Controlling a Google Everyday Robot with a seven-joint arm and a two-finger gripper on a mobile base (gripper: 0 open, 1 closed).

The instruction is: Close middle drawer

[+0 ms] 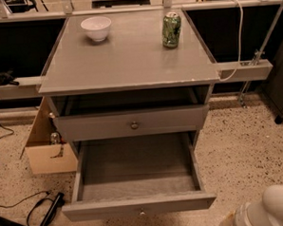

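Note:
The middle drawer (139, 206) is a wide grey drawer with a low front and a small round knob (142, 212). It is pulled far out of the grey cabinet, and its deep grey box (137, 165) holds nothing. My gripper (227, 222) is at the bottom right corner, to the right of the drawer front and apart from it. Only a tan sliver of it shows beside the white arm (275, 210); the rest is cut off by the frame edge.
The drawer above (132, 122), with its own knob, is closed. A white bowl (96, 28) and a green can (171, 29) sit on the cabinet top (124, 63). A cardboard box (43, 148) stands at the cabinet's left. Black cables (37, 215) lie on the speckled floor.

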